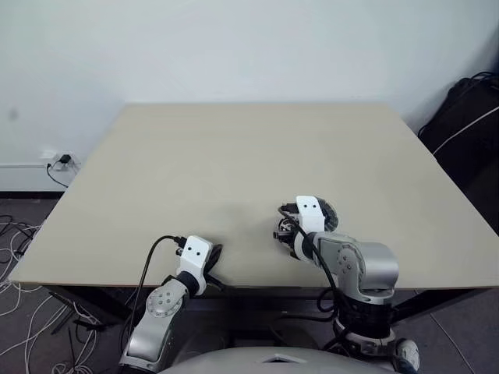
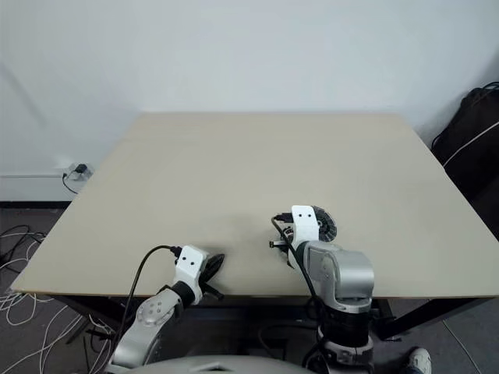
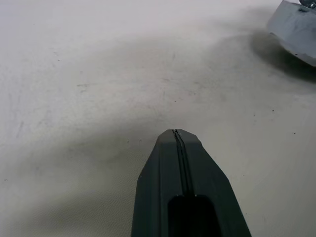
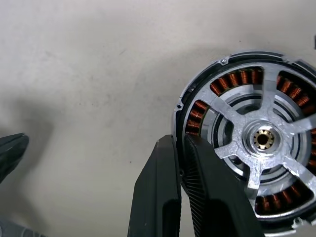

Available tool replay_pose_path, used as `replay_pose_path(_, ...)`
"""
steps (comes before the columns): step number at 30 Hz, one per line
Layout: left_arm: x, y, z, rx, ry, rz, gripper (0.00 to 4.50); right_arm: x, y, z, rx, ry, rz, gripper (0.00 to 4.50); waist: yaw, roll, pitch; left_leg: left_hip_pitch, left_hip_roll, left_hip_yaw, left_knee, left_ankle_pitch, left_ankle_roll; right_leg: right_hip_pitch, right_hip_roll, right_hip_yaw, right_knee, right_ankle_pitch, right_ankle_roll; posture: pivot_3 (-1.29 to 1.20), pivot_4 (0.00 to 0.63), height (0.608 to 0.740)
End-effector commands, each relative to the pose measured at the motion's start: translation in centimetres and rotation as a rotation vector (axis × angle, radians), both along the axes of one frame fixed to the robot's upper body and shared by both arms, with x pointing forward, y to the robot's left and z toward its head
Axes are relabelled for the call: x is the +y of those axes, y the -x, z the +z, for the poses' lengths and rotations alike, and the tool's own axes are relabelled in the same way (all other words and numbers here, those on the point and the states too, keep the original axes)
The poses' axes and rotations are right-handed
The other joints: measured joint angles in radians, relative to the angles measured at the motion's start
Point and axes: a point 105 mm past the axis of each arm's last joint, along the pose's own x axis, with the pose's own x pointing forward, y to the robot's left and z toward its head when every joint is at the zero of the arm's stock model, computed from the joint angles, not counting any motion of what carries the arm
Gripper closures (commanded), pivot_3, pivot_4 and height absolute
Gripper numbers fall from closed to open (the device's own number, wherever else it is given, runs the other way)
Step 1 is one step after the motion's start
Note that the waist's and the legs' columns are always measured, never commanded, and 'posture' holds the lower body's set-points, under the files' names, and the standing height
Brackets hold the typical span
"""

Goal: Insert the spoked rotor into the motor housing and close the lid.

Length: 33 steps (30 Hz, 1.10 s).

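The spoked rotor (image 4: pixel 256 140) sits inside the motor housing (image 4: pixel 232 79), and coppery windings show between its silver spokes. The pair is held tilted off the table, near the table's front edge, right of centre (image 1: pixel 327 212). My right gripper (image 4: pixel 180 140) points down at it, shut on the rotor's dark rim, with one finger (image 4: pixel 163 187) outside and the other over the rotor's face. My left gripper (image 3: pixel 175 133) is shut with nothing in it and lies low on the table (image 1: pixel 214 255), to the left of the motor. The lid is out of view.
The beige table (image 1: pixel 234 156) stretches wide beyond both grippers. A black bag (image 1: pixel 468 125) stands off the table's right side. Cables (image 1: pixel 19 249) lie on the floor at the left, below a wall socket (image 1: pixel 61 161).
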Motion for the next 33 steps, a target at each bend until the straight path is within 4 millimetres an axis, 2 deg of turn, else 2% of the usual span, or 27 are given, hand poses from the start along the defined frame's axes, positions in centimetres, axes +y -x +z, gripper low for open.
replay_pose_path(1, -0.3, -0.4, 0.7, -0.032, 0.018, -0.004, 4.5, 3.9, -0.5, -0.3, -0.001, -0.105, 0.002, 4.47, -0.001, -0.002, -0.001, 0.001, 0.0, 0.0, 0.0, 0.0, 0.0, 0.001, 0.0, 0.0, 0.0, 0.0, 0.0, 0.0, 0.0, 0.74)
replay_pose_path(2, -0.3, -0.4, 0.7, -0.033, 0.018, -0.004, 4.5, 4.2, -0.7, -0.5, 0.0, -0.105, 0.004, 4.47, -0.002, -0.003, -0.002, 0.001, 0.0, 0.0, 0.0, -0.001, 0.002, 0.002, 0.0, 0.0, 0.0, 0.0, 0.0, 0.0, 0.0, 0.74)
replay_pose_path(7, -0.3, -0.5, 0.7, -0.034, 0.017, -0.006, 4.5, 5.8, -1.6, -1.2, 0.009, -0.117, 0.014, 2.89, -0.008, 0.001, 0.0, 0.004, 0.001, 0.0, 0.001, 0.002, 0.002, 0.004, 0.002, 0.0, 0.0, 0.003, 0.001, 0.0, 0.0, 0.74)
replay_pose_path(10, -0.3, -0.5, 0.7, -0.035, 0.014, -0.006, 4.5, 7.8, -2.1, -0.1, -0.01, -0.183, 0.058, 1.95, -0.013, 0.002, 0.001, 0.004, 0.003, -0.001, 0.0, 0.004, 0.0, 0.003, 0.004, 0.0, 0.001, 0.005, -0.001, 0.0, 0.0, 0.74)
replay_pose_path(16, -0.1, -0.6, 0.8, -0.038, 0.011, -0.003, 4.5, 9.8, -2.3, 3.0, -0.086, -0.325, 0.172, 1.95, -0.016, 0.002, 0.001, 0.002, 0.004, -0.003, -0.003, 0.004, -0.003, 0.0, 0.007, 0.001, 0.0, 0.005, -0.003, 0.0, 0.0, 0.74)
replay_pose_path(20, -0.1, -0.6, 0.8, -0.039, 0.01, -0.006, 4.5, 10.3, -1.5, 6.0, -0.276, -0.326, 0.389, 1.95, -0.019, 0.002, 0.001, 0.001, 0.004, -0.003, -0.005, 0.003, -0.003, -0.003, 0.007, 0.001, -0.001, 0.005, -0.004, 0.0, 0.0, 0.74)
replay_pose_path(22, -0.1, -0.6, 0.8, -0.04, 0.011, -0.009, 4.5, 10.0, -1.0, 7.1, -0.406, -0.269, 0.51, 1.95, -0.02, 0.002, 0.002, 0.001, 0.004, -0.004, -0.005, 0.002, -0.002, -0.002, 0.007, 0.001, -0.001, 0.005, -0.004, 0.0, 0.0, 0.74)
replay_pose_path(27, -0.1, -0.7, 0.8, -0.04, 0.009, -0.015, 4.5, 8.1, 0.7, 7.3, -0.575, -0.036, 0.793, 1.95, -0.013, 0.0, 0.004, 0.001, 0.003, -0.004, -0.001, 0.001, 0.0, 0.001, 0.005, -0.002, -0.002, 0.004, -0.003, 0.0, 0.0, 0.74)
replay_pose_path(33, 0.0, -0.6, 0.7, -0.037, 0.008, -0.018, 4.5, 6.1, 2.6, 6.8, -0.65, 0.12, 0.984, 1.95, -0.01, -0.008, 0.01, 0.0, 0.006, -0.004, 0.0, 0.001, -0.001, 0.001, 0.006, -0.002, -0.002, 0.001, 0.0, 0.0, 0.0, 0.74)
